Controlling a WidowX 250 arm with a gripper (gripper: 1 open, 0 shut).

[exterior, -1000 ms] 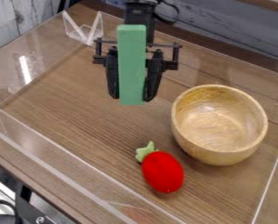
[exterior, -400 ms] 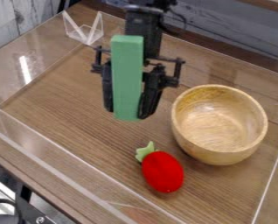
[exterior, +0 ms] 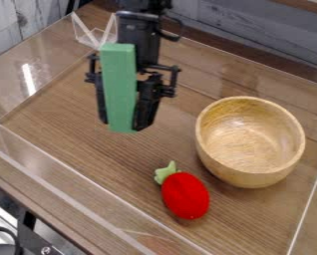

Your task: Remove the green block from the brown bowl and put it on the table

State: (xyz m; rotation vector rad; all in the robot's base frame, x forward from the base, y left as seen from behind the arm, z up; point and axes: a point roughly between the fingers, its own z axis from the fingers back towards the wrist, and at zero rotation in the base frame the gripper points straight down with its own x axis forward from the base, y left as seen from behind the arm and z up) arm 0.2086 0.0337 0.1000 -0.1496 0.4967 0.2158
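I see the block [exterior: 118, 87] standing on end in the air, long axis close to vertical, with the top leaning slightly toward the left of the frame and the lower end down nearer the table [exterior: 68, 129]. Its broad green face looks toward the camera and a bit left, and the top edge sits about level with the arm's black body behind it. The claw [exterior: 138, 100] is clamped on the block: fingers apart by the block's width, gripping the bar from its left and right sides, and I mostly see black finger hardware sticking out along the block's right edge. Exact contact spots are hidden by the block itself. The block is clear of the bowl [exterior: 250, 140], out to the left of it over bare tabletop, and I can't tell for sure whether its lower end touches the wood; it reads as just above. The bowl sits upright at right with nothing inside. A red toy [exterior: 185, 192] with a green leafy top lies in front, between block and bowl, touching neither.
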